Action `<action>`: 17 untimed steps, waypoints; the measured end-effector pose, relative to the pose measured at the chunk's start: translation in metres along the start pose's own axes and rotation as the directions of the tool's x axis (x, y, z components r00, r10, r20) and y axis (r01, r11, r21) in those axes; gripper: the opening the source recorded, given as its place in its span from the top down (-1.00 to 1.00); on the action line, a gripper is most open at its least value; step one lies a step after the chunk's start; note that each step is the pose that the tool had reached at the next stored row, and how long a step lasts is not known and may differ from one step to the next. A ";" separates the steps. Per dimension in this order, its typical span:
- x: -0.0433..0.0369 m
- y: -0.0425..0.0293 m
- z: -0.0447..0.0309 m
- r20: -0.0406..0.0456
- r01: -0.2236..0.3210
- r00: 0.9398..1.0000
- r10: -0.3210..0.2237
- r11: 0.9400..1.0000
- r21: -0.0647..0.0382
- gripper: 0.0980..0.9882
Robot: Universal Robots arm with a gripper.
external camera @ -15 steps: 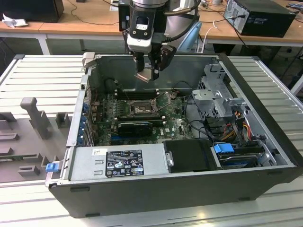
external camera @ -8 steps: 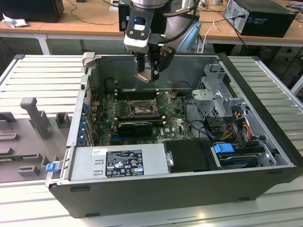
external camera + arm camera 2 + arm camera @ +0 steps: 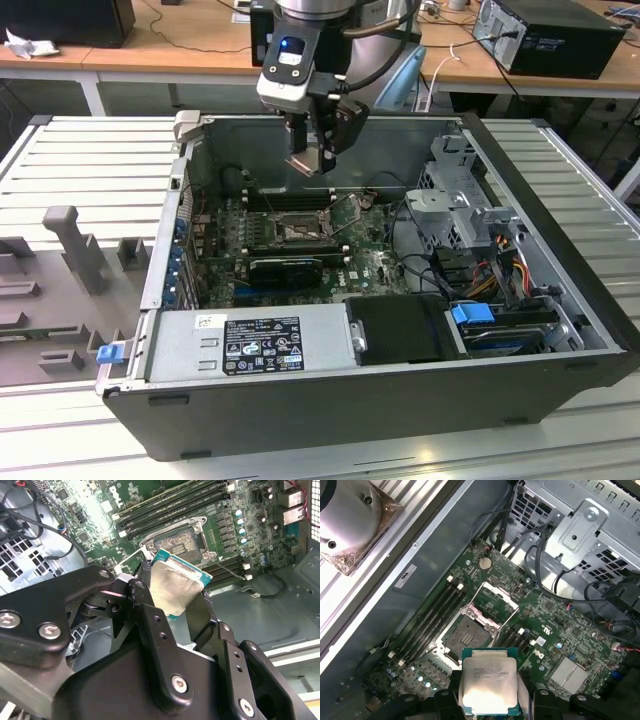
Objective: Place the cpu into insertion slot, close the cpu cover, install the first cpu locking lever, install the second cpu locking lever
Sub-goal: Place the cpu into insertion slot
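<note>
1. Step in hand, as judged: cpu placement; nothing seated yet.
2. Pincer [image 3: 320,160], upper centre of exterior view: clamped on cpu [image 3: 489,682] across opposite edges, held apart above motherboard [image 3: 370,265].
3. Insertion slot [image 3: 467,632], centre of exterior view: bare, pin field exposed.
4. Cpu cover [image 3: 492,600]: swung open just beside slot.
5. Seating judged to call for chip squared to slot frame, kept level, lowered gently; pins probably fragile.
</note>
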State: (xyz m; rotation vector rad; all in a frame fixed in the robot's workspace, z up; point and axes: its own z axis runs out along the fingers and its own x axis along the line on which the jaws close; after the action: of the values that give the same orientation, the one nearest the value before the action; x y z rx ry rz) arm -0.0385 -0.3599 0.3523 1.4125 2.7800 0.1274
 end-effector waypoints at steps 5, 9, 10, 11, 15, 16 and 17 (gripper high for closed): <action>0.0000 -0.0001 0.0007 0.004 -0.047 0.999 0.047 0.999 -0.001 0.05; 0.0000 -0.0001 0.0015 0.009 -0.100 0.995 0.100 0.995 -0.002 0.05; 0.0000 -0.0001 0.0016 0.010 -0.107 0.994 0.107 0.994 -0.002 0.05; 0.0000 -0.0002 0.0017 0.011 -0.116 0.993 0.116 0.993 -0.002 0.05; -0.0001 -0.0002 0.0022 0.014 -0.153 0.988 0.153 0.988 -0.003 0.05; -0.0001 -0.0002 0.0023 0.015 -0.162 0.987 0.162 0.987 -0.003 0.05; -0.0001 -0.0002 0.0024 0.016 -0.169 0.985 0.169 0.986 -0.003 0.05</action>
State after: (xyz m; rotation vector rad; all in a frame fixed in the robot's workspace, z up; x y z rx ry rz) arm -0.0385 -0.3599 0.3499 1.6403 2.6428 0.1204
